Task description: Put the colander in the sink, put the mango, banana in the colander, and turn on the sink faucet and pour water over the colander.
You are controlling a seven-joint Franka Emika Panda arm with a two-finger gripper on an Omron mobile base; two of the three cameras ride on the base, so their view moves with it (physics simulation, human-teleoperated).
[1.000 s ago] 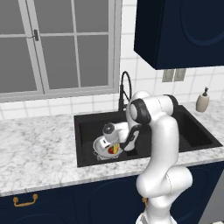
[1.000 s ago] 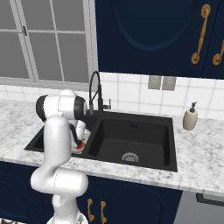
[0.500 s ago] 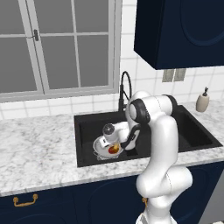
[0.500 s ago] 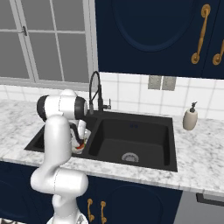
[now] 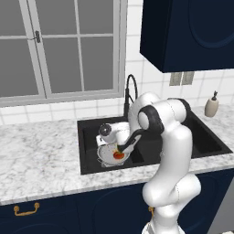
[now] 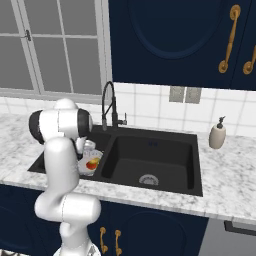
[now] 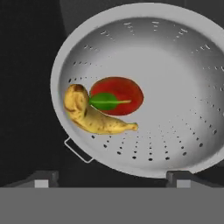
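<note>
From the left, the gripper point(image 5: 119, 150) hangs over the colander point(image 5: 106, 155) in the sink point(image 5: 87, 137); from the right, the faucet point(image 6: 106, 102) stands untouched, stiff, best taken by its handle; hand view: fingers point(image 7: 41, 180) wide, empty; banana point(image 7: 89, 114) touching mango point(image 7: 117, 96).

A white marble counter point(image 6: 220, 172) with grey veining runs along the wall, and a beige soap dispenser bottle point(image 6: 217, 134) stands on it near the back right, close to the white tiled wall point(image 6: 150, 105). A double outlet plate point(image 6: 185, 94) sits on the tiles just under the dark navy upper cabinets point(image 6: 170, 40), which carry brass handles point(image 6: 228, 39). To the left, a grey-framed window point(image 5: 64, 48) with a small latch point(image 5: 36, 36) fills the wall above the counter. Navy lower cabinets point(image 5: 55, 210) sit below, one with a brass pull point(image 5: 25, 210), and two more brass handles point(image 6: 109, 241) show on the lower doors.
</note>
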